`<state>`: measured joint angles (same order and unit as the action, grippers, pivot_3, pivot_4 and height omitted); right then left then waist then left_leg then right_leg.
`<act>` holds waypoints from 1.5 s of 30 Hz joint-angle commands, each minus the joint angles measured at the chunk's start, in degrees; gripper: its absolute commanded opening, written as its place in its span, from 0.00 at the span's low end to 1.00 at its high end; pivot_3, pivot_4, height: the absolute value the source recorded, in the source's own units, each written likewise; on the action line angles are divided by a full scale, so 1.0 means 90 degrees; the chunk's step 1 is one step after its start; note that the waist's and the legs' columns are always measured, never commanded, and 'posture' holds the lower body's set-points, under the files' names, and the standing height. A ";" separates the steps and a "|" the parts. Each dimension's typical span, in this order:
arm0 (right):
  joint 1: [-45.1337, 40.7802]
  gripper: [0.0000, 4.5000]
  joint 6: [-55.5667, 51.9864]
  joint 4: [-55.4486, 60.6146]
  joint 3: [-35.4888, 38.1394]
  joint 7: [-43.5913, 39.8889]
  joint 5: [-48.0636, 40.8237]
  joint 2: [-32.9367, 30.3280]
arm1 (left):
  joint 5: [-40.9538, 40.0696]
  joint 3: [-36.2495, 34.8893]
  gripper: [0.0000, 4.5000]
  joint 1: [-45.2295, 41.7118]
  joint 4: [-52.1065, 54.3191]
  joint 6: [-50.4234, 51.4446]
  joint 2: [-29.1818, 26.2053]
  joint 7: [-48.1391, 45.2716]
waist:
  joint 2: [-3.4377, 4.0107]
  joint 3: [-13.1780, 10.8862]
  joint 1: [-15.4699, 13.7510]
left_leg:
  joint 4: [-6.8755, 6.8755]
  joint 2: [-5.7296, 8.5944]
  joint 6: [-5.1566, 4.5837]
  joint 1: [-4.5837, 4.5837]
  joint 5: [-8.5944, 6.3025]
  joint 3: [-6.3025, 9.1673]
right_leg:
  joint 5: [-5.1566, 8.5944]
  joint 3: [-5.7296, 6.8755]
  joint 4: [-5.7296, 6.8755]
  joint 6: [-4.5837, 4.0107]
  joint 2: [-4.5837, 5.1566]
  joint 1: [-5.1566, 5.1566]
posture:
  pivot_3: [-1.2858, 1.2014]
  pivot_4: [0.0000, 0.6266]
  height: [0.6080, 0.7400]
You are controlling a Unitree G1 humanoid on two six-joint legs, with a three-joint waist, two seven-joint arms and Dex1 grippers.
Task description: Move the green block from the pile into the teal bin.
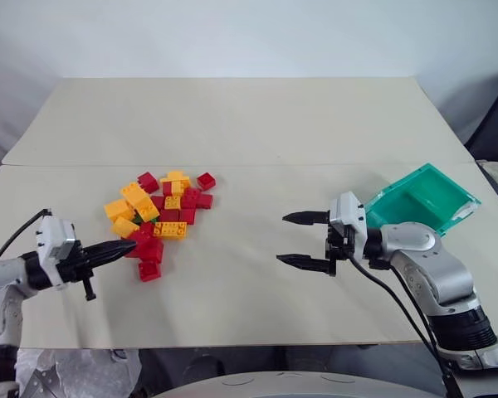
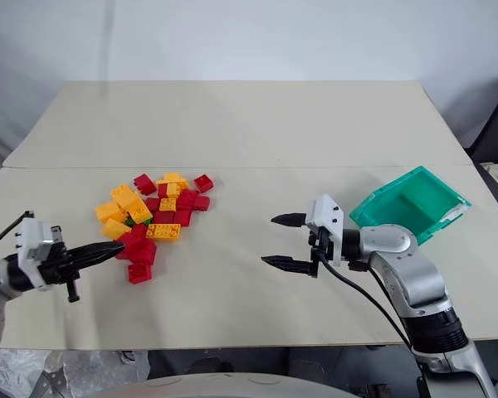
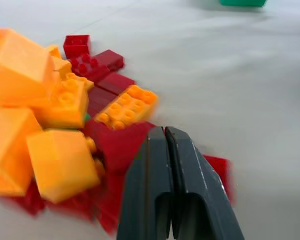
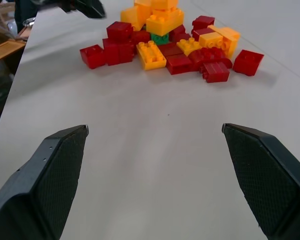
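Jaws of right gripper [image 4: 155,175] spread wide above pale worktop [image 4: 155,150], facing the pile [image 4: 172,42]; green block [image 4: 160,38] lodged amid bricks.

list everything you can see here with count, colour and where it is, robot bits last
table: one, cream, under everything, with a seam running across it
pile: one loose cluster of about two dozen red and yellow-orange bricks, on the table's left half
green block: one, green, tucked in the pile between a yellow-orange brick and red ones, mostly hidden
teal bin: one, teal, at the table's right edge, tilted, nothing visible inside
left gripper: one, black, jaws shut and holding nothing, tip at the pile's near edge by the red bricks
right gripper: one, black, jaws wide open, over bare table between the pile and the bin, pointing toward the pile
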<state>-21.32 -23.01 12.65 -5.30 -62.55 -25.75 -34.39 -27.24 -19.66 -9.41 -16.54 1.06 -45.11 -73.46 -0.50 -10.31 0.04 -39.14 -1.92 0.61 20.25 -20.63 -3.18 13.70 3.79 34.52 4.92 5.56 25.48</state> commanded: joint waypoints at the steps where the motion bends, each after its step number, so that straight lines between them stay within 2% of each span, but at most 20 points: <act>1: 0.0127 1.00 -0.0063 0.0427 0.0049 0.0240 -0.0101 0.0088 | 0.0296 0.0288 0.01 -0.0868 -0.0939 -0.0479 0.0172 -0.0004 | -0.0003 0.0001 -0.0002 | -0.0001 0.0001 0.0000 0.0002 0.0000 0.0000 | -0.0001 0.0000 -0.0001 0.0002 0.0000 0.0000 | 0.52 0.24 1.00; 10: 0.0433 1.00 -0.0127 0.0735 0.0126 0.0598 -0.0109 0.0101 | 0.1282 0.0721 0.01 -0.2952 -0.3962 -0.1376 0.0390 0.0888 | -0.0010 0.0005 0.0012 | -0.0008 0.0004 0.0004 0.0003 0.0005 -0.0013 | -0.0008 -0.0004 -0.0006 0.0014 -0.0002 0.0000 | 0.52 0.24 1.00; 13: 0.0416 1.00 -0.0123 0.0745 0.0151 0.0680 -0.0108 0.0103 | 0.1737 0.0905 0.01 -0.3343 -0.4622 -0.1637 0.0325 0.1458 | -0.0011 0.0006 -0.0002 | -0.0008 0.0005 0.0002 0.0000 0.0005 -0.0015 | -0.0009 -0.0005 -0.0004 0.0016 -0.0001 -0.0001 | 0.52 0.24 1.00; 16: 0.0375 1.00 -0.0124 0.0727 0.0162 0.0754 -0.0117 0.0120 | 0.1793 0.0916 0.01 -0.3497 -0.4843 -0.1789 0.0372 0.1468 | -0.0011 0.0006 -0.0001 | -0.0009 0.0004 0.0000 -0.0001 0.0006 -0.0016 | -0.0010 -0.0005 -0.0003 0.0019 0.0000 -0.0003 | 0.52 0.24 1.00; 21: 0.0323 1.00 -0.0104 0.0678 0.0150 0.0814 -0.0124 0.0136 | 0.1661 0.1038 0.01 -0.3341 -0.4304 -0.1491 0.0576 0.1067 | -0.0011 0.0006 -0.0001 | -0.0009 0.0004 0.0000 -0.0002 0.0007 -0.0016 | -0.0010 -0.0006 -0.0001 0.0019 0.0000 -0.0003 | 0.52 0.24 1.00; 24: 0.0312 1.00 -0.0064 0.0632 0.0142 0.0808 -0.0113 0.0138 | 0.1472 0.1302 0.01 -0.2683 -0.3243 -0.0935 0.0659 0.0395 | -0.0010 0.0008 0.0003 | -0.0010 0.0004 0.0001 -0.0002 0.0007 -0.0020 | -0.0010 -0.0010 -0.0002 0.0019 0.0001 -0.0003 | 0.52 0.24 1.00; 27: 0.0235 1.00 -0.0053 0.0557 0.0140 0.0799 -0.0107 0.0156 | 0.1182 0.1405 0.01 -0.2077 -0.2053 -0.0288 0.0685 0.0182 | 0.0002 0.0014 0.0041 | -0.0010 0.0004 0.0004 -0.0011 0.0008 -0.0049 | -0.0010 -0.0017 -0.0006 0.0019 0.0003 -0.0002 | 0.52 0.24 1.00; 32: 0.0118 1.00 -0.0015 0.0447 0.0087 0.0765 -0.0084 0.0205 | 0.0941 0.1320 0.01 -0.1691 -0.0995 0.0320 0.0703 0.0397 | -0.0004 0.0015 0.0019 | -0.0013 0.0002 -0.0004 -0.0017 0.0003 -0.0063 | -0.0015 -0.0024 -0.0006 0.0027 0.0006 -0.0001 | 0.52 0.24 1.00; 35: 0.0013 1.00 0.0048 0.0317 0.0048 0.0722 -0.0060 0.0256 | 0.0800 0.0698 0.01 -0.1791 -0.0781 0.0545 0.0635 0.1291 | -0.0011 0.0011 0.0012 | -0.0013 0.0000 -0.0012 -0.0016 0.0000 -0.0058 | -0.0017 -0.0023 -0.0003 0.0030 0.0004 -0.0001 | 0.52 0.24 1.00; 37: -0.0019 1.00 0.0083 0.0251 0.0053 0.0675 -0.0054 0.0255 | 0.0663 0.0454 0.01 -0.1719 -0.0574 0.0855 0.0427 0.1424 | -0.0016 0.0008 0.0023 | -0.0013 -0.0002 -0.0013 -0.0014 0.0001 -0.0054 | -0.0019 -0.0022 -0.0002 0.0033 0.0004 0.0000 | 0.52 0.24 1.00; 40: -0.0089 1.00 0.0116 0.0143 0.0074 0.0585 -0.0052 0.0219 | 0.0456 0.0142 0.14 -0.1301 -0.0047 0.1659 -0.0068 0.1444 | -0.0016 0.0008 0.0055 | -0.0013 -0.0005 -0.0010 -0.0013 0.0002 -0.0056 | -0.0019 -0.0023 -0.0005 0.0033 0.0002 0.0003 | 0.52 0.24 1.00; 45: -0.0184 1.00 0.0252 -0.0079 0.0055 0.0447 0.0007 0.0214 | 0.0130 -0.0484 0.48 -0.0459 0.0761 0.2278 -0.0597 0.1422 | -0.0016 0.0007 0.0029 | -0.0013 -0.0001 -0.0008 -0.0008 0.0000 -0.0058 | -0.0019 -0.0025 -0.0016 0.0033 0.0012 0.0004 | 0.52 0.24 1.00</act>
<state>-22.18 -22.34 11.53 -5.49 -57.82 -25.44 -32.31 -24.45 -20.58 -15.86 -13.16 20.07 -48.18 -60.50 -0.65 -10.24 0.30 -39.25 -1.92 0.54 20.19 -20.63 -3.70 13.53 3.57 34.35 5.22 5.67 25.52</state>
